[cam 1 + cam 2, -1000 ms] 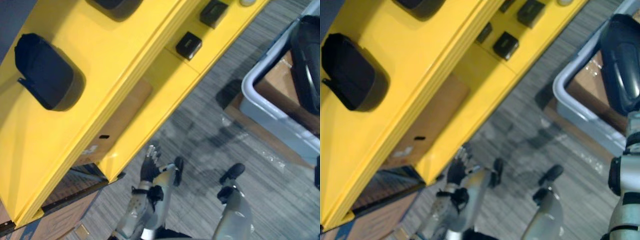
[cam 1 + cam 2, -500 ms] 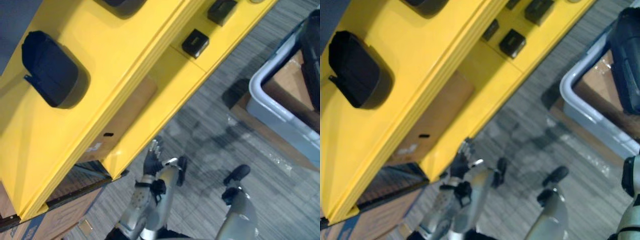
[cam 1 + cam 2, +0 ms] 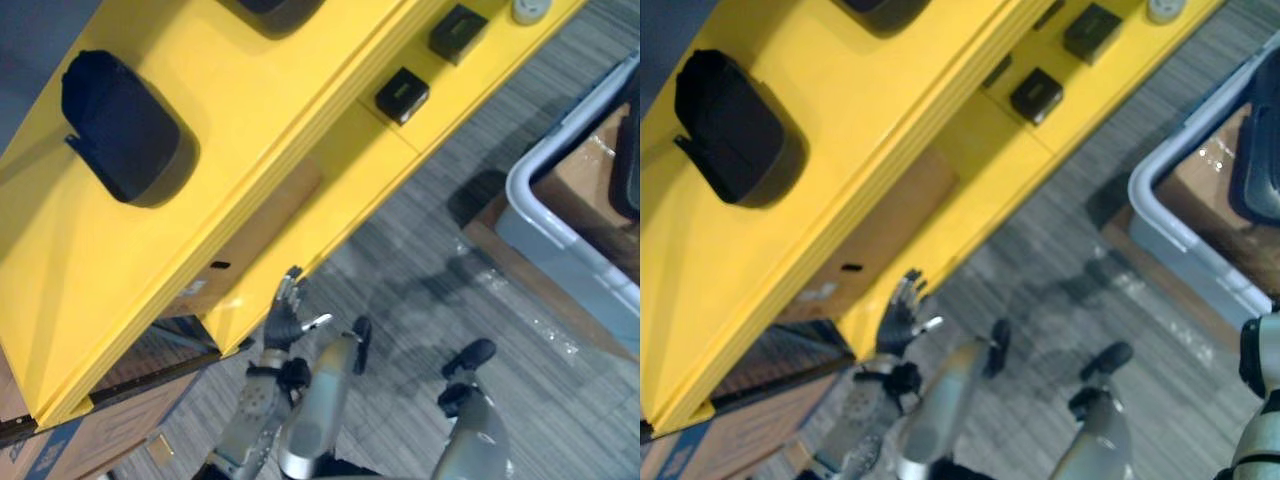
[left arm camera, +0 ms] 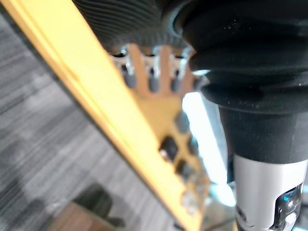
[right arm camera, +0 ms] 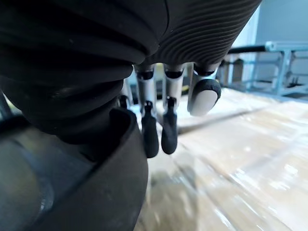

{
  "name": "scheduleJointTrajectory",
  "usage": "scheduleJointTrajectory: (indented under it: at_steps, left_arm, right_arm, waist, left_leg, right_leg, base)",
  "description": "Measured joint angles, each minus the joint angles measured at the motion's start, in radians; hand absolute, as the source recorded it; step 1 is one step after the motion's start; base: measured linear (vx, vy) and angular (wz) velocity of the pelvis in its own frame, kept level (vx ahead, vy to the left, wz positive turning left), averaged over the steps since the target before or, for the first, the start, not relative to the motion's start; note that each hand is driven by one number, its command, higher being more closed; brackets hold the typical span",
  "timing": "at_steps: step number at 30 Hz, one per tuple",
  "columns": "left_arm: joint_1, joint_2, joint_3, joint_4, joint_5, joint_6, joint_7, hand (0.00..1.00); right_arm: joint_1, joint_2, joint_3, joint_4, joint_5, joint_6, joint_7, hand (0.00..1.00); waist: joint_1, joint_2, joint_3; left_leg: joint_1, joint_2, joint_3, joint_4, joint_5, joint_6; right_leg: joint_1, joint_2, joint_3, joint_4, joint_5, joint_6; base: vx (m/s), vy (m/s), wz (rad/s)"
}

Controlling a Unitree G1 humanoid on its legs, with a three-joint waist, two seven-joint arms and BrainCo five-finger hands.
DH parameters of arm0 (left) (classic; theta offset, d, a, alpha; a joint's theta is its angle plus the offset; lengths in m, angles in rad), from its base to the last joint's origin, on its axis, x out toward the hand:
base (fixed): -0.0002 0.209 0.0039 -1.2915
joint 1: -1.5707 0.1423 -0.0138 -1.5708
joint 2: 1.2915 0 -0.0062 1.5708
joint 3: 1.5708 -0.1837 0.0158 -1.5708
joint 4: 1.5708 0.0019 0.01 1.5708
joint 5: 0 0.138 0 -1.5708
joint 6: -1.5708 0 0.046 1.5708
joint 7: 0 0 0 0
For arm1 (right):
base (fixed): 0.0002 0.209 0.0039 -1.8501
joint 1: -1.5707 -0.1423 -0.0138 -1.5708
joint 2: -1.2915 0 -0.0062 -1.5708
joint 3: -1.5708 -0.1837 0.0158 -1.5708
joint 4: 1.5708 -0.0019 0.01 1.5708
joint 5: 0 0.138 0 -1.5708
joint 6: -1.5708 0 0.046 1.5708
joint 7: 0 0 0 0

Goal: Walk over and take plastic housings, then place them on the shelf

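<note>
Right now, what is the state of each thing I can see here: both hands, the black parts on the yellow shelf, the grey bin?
Left hand: open, fingers spread, empty, beside the yellow shelf's edge.
Right hand: above brown cardboard; closed on another black rounded part.
Large black rounded plastic housing: lying on the top tier, untouched.
Two small black boxes: flat on the lower tier, apart.
Grey plastic bin: open-topped, cardboard inside.
</note>
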Motion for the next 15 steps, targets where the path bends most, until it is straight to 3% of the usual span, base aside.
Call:
scheduleJointTrajectory:
  at_steps: [6, 13, 15]
  left_arm:
    - [0.062, 0.018, 0.050, -0.055, 0.002, -0.009, -0.021, 0.00]
    - [0.084, 0.041, 0.106, -0.135, 0.043, -0.019, -0.048, 0.00]
    - [0.091, 0.052, 0.108, -0.165, 0.054, -0.020, -0.077, 0.00]
  right_arm:
    - [0.029, 0.030, 0.001, -0.044, -0.032, -0.108, -0.086, 1.00]
    - [0.159, 0.042, -0.022, -0.191, -0.077, -0.186, -0.213, 1.00]
    - [0.209, 0.077, -0.040, -0.281, -0.100, -0.215, -0.273, 1.00]
  waist:
    - [-0.049, -0.069, 0.048]
    - [-0.090, -0.117, 0.073]
    - [-0.106, -0.145, 0.073]
  left_leg:
    - [0.079, 0.002, 0.011, -0.037, 0.000, 0.000]
    - [0.181, 0.007, 0.017, -0.095, 0.010, -0.014]
    - [0.214, 0.018, 0.027, -0.121, 0.018, -0.024]
  right_leg:
    - [0.066, 0.005, 0.006, -0.020, 0.001, 0.001]
    - [0.154, 0.019, 0.010, -0.053, 0.002, 0.004]
    - [0.170, 0.032, 0.021, -0.064, 0.002, 0.003]
  base:
    - [-0.04, 0.046, -0.02]
    - [-0.01, 0.020, 0.00]
    - [0.00, -0.024, -0.14]
